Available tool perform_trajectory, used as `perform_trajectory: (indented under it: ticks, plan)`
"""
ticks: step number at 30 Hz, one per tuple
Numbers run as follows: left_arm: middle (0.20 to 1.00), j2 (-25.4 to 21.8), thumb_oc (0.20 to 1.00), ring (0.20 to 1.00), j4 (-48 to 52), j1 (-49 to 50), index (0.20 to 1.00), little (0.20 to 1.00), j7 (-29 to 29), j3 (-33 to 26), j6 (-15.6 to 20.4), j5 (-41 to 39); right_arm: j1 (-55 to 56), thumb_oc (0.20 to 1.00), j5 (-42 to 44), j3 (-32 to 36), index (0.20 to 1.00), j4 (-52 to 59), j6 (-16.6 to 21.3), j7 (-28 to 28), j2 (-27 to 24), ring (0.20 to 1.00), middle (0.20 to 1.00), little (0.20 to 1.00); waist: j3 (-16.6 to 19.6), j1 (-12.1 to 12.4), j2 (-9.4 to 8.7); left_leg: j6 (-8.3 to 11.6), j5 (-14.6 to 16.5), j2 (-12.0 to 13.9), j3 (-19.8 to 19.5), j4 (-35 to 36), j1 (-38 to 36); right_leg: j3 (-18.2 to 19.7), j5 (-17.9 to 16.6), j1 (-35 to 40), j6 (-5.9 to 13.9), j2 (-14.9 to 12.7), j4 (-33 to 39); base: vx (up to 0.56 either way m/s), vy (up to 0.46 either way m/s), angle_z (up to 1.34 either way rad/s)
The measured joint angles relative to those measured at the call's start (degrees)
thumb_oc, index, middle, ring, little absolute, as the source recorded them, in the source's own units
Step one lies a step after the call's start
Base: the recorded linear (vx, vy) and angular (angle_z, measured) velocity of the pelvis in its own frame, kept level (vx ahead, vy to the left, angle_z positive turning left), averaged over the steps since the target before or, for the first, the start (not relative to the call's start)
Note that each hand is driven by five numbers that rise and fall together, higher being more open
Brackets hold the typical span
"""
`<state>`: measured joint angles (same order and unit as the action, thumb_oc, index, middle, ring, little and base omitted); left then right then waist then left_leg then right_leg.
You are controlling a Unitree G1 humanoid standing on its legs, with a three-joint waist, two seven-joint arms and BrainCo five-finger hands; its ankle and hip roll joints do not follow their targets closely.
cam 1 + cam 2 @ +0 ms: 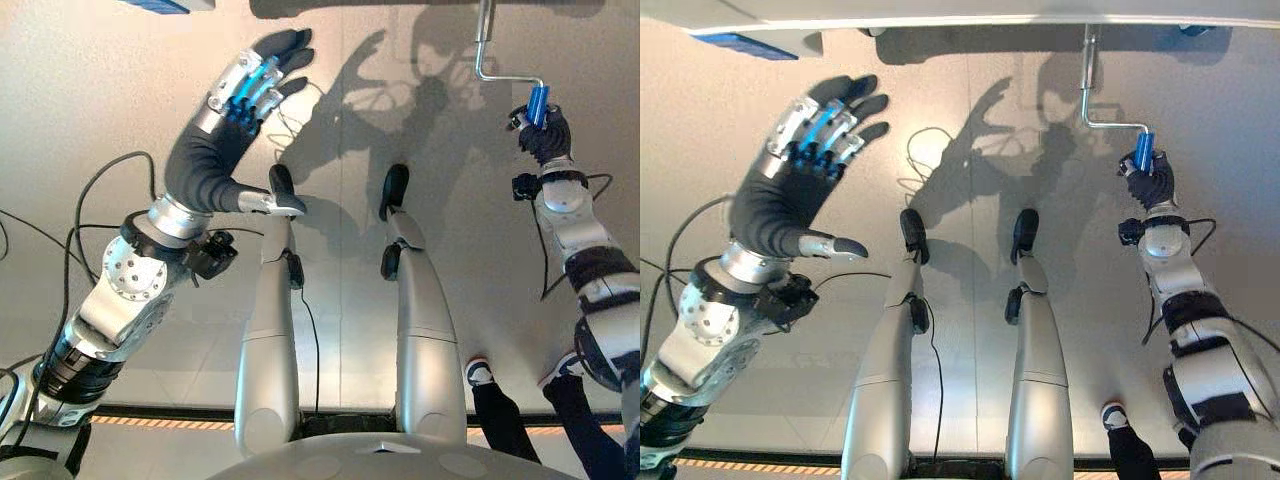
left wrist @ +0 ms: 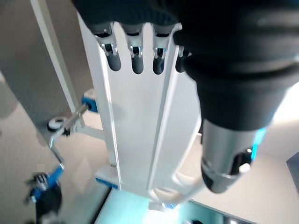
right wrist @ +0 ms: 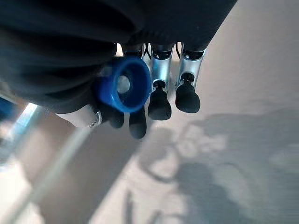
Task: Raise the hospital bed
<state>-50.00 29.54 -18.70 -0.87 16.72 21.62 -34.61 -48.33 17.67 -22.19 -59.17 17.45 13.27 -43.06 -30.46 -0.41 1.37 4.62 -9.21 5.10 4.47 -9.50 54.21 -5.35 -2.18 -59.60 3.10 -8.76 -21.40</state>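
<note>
Blue crank grip (image 1: 1143, 148); white bed frame (image 2: 140, 140); beige floor (image 1: 80, 100)

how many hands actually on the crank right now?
1. The right hand is curled round the crank's blue handle, below the bed's edge. The left hand is spread open in the air, touching nothing.

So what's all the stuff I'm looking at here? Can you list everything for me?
crank: one, silver metal rod with a bend, coming out from under the bed edge, in front of the robot on its right.
crank handle: one, blue, at the free end of the crank, inside the right hand.
bed: one, white frame with blue corner pieces, along the far edge of the scene.
floor: pale beige, under everything.
person: one, dark trousers and a shoe, near the robot's right arm.
left hand: open, fingers spread, raised in the air, holding nothing.
right hand: curled round the blue crank handle.
</note>
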Motion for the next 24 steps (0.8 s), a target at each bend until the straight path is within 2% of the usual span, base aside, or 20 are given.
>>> perform_trajectory:
  ticks: [5, 7, 10, 12, 14, 17, 18, 20, 24]
  plan:
    - [1.000, 0.0, 1.000, 1.000, -0.1, -4.1, 1.000, 1.000, -0.1, 2.2, -0.6, -0.2, -8.2, 0.200, -0.3, -4.9, 0.200, -10.8, -4.5, -3.1, 2.4, 0.200, 0.200, 0.200, 0.0, 0.2, -0.09, -0.46, -0.1, -0.6, -0.1, 0.0, 0.4, -0.4, -0.2, 0.1, 0.39, -0.6, 0.4, 0.00, -0.002, 0.03]
    - [1.000, 0.8, 1.000, 1.000, -0.1, -6.2, 1.000, 1.000, -0.1, 3.1, -0.9, -0.2, -9.2, 0.200, -0.8, -5.3, 0.200, -12.0, -6.8, -3.0, 3.9, 0.200, 0.200, 0.200, 0.0, 1.2, -0.08, -0.46, -0.1, -0.5, -0.1, 0.0, 0.4, -0.5, -0.3, 0.0, 0.38, -0.4, 0.5, 0.00, 0.000, 0.00]
    - [1.000, 3.1, 1.000, 1.000, -0.6, -7.2, 1.000, 1.000, 0.0, 3.3, -1.2, -0.4, -12.2, 0.200, -3.8, -5.8, 0.200, -14.8, -10.3, -2.4, 7.5, 0.200, 0.200, 0.200, 0.0, 1.7, 0.01, -0.44, -0.1, -0.6, -0.1, 0.0, 0.3, -0.5, -0.3, 0.0, 0.29, -0.3, 0.5, 0.00, 0.000, 0.00]
    - [1.000, 4.7, 1.000, 1.000, -1.5, -7.7, 1.000, 1.000, 0.1, 3.4, -1.2, -0.4, -13.0, 0.200, -5.8, -6.0, 0.200, -15.6, -11.6, -2.4, 8.2, 0.200, 0.200, 0.200, 0.0, 1.7, 0.08, -0.43, -0.1, -0.5, -0.1, 0.0, 0.3, -0.5, -0.3, 0.0, 0.27, -0.3, 0.5, 0.00, 0.000, 0.00]
    - [1.000, 6.4, 1.000, 1.000, -2.1, -8.0, 1.000, 1.000, 0.6, 3.3, -1.8, -0.4, -14.3, 0.200, -8.2, -9.4, 0.200, -16.1, -13.6, -1.7, 9.9, 0.200, 0.200, 0.200, 0.1, 2.0, 0.25, -0.33, 0.0, -0.4, -0.1, -0.2, 0.3, -0.5, -0.2, 0.1, 0.16, -0.1, 0.4, 0.00, -0.002, -0.02]
    - [1.000, 8.7, 1.000, 1.000, -2.5, -8.5, 1.000, 1.000, 1.2, 3.3, -2.3, -0.4, -15.3, 0.200, -11.1, -10.4, 0.200, -16.6, -16.4, -1.4, 11.9, 0.200, 0.200, 0.200, 0.1, 3.4, 0.29, -0.17, 0.0, 0.1, -0.1, -0.3, 0.2, -0.5, -0.1, 0.0, -0.24, 0.3, 0.0, 0.00, 0.001, -0.04]
    - [1.000, 10.1, 1.000, 1.000, -2.5, -8.4, 1.000, 1.000, 1.8, 3.2, -2.3, -0.4, -16.1, 0.200, -11.7, -11.7, 0.200, -16.6, -18.3, -1.4, 13.5, 0.200, 0.200, 0.200, 0.1, 3.5, 0.30, -0.01, 0.0, 0.4, -0.1, -0.3, 0.1, -0.6, 0.0, 0.0, -0.42, 0.5, -0.1, 0.07, 0.058, -0.03]
    - [1.000, 11.8, 1.000, 1.000, -2.7, -8.2, 1.000, 1.000, 2.5, 3.0, -2.3, -0.3, -16.7, 0.200, -12.5, -12.3, 0.200, -15.9, -19.2, -1.2, 15.1, 0.200, 0.200, 0.200, 0.1, 4.3, 0.36, 0.49, 0.1, 0.8, 0.0, -0.4, 0.0, -0.6, 0.1, -0.2, -0.83, 0.6, -0.4, 0.04, 0.059, -0.06]
    - [1.000, 13.6, 1.000, 1.000, -3.7, -7.6, 1.000, 1.000, 4.0, 2.4, -2.6, -0.1, -17.8, 0.200, -14.4, -15.3, 0.200, -14.1, -20.0, -1.2, 18.0, 0.200, 0.200, 0.200, 0.2, 4.3, 0.57, 0.53, 0.1, 1.1, 0.0, -0.5, 0.3, -0.6, 0.3, -0.6, -1.05, 0.9, -0.7, -0.02, 0.022, -0.03]
